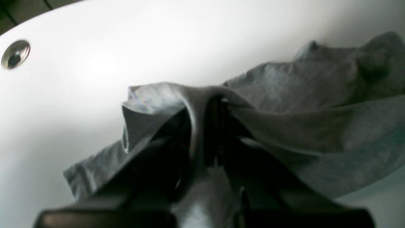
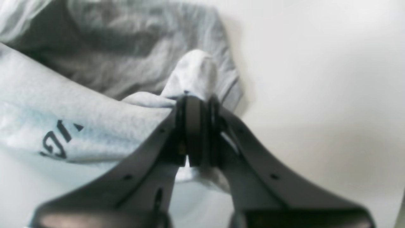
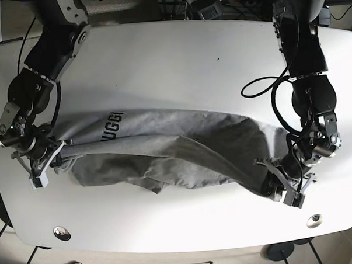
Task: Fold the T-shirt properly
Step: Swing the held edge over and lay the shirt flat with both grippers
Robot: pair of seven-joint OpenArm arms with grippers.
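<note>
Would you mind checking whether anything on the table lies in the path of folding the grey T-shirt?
Nothing visible does. Both grippers, left and right, already pinch the grey cotton T-shirt, and the white table around it is bare apart from metal grommets near its front edge.

Black jointed arms, loose cables, dark hands.

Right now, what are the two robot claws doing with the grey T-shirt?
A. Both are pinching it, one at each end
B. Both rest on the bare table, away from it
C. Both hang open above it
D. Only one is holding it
A: the left claw and the right claw are each shut on cloth at opposite ends of the T-shirt.
</note>
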